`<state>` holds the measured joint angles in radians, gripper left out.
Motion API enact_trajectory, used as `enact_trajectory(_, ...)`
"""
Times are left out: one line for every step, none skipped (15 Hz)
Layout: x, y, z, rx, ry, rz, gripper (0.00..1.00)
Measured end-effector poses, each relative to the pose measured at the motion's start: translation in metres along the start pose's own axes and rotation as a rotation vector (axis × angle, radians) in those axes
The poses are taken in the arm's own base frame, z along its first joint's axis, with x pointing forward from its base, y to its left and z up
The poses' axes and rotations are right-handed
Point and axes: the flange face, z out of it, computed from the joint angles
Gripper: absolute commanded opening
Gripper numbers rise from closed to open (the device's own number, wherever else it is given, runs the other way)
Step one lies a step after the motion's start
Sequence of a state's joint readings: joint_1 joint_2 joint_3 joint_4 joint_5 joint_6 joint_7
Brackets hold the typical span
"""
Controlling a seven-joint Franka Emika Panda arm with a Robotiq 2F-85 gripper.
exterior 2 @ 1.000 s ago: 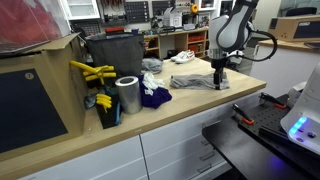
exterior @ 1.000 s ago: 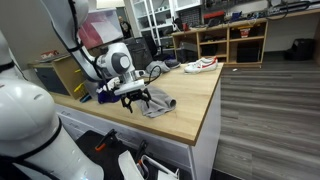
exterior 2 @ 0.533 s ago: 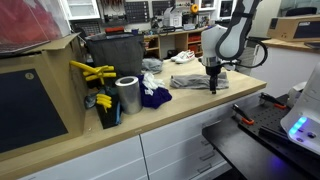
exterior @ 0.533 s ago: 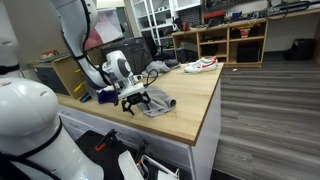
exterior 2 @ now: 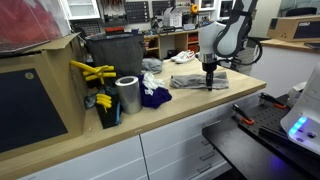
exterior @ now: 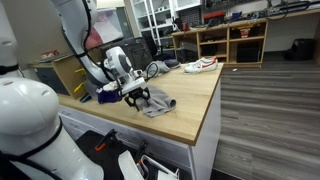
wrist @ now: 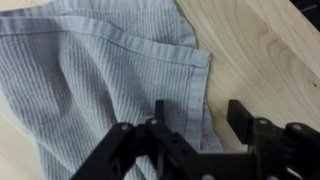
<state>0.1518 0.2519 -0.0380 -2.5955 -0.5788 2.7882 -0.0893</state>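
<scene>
Straddling a hem of the limp, light towel [wrist: 90, 80], the gripper [wrist: 198, 112] gapes partway, seemingly empty; that hem suits pinching.

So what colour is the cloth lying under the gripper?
Grey cloth, finely ribbed with a stitched hem; the wrist view shows it best.

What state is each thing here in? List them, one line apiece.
gripper: jaws apart, low over the towel's edge
grey towel: rumpled, partly folded over itself, lying on the counter
silver cylinder: upright
blue cloth: crumpled in a heap
white shoe: resting on its sole
</scene>
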Motion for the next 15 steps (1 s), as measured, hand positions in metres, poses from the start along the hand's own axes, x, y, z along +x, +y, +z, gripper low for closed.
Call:
enact_trajectory(0.001, -0.001, -0.001, -0.001, 0.002, -0.002, 0.28)
enact_trajectory(0.002, -0.002, -0.001, -0.001, 0.002, -0.006, 0.22)
enact_trajectory(0.003, -0.004, -0.001, -0.002, 0.003, -0.007, 0.13)
enact_trajectory(0.004, -0.005, -0.002, -0.002, 0.003, -0.004, 0.06)
enact_trajectory(0.005, -0.006, -0.002, -0.003, 0.004, -0.001, 0.01)
enact_trajectory(0.006, -0.007, -0.003, -0.004, 0.006, -0.001, 0.0)
enact_trajectory(0.007, -0.007, -0.003, -0.005, 0.007, -0.001, 0.0)
enact_trajectory(0.007, -0.006, -0.004, -0.007, 0.009, 0.001, 0.0)
enact_trajectory(0.009, -0.005, -0.005, -0.009, 0.011, 0.001, 0.01)
enact_trajectory(0.01, -0.004, -0.006, -0.011, 0.014, 0.002, 0.01)
enact_trajectory(0.011, -0.003, -0.007, -0.013, 0.017, 0.003, 0.01)
enact_trajectory(0.012, -0.002, -0.008, -0.015, 0.02, 0.003, 0.01)
enact_trajectory(0.013, -0.001, -0.008, -0.016, 0.022, 0.004, 0.01)
enact_trajectory(0.013, -0.001, -0.009, -0.017, 0.021, 0.002, 0.01)
enact_trajectory(0.012, -0.001, -0.008, -0.016, 0.015, -0.002, 0.01)
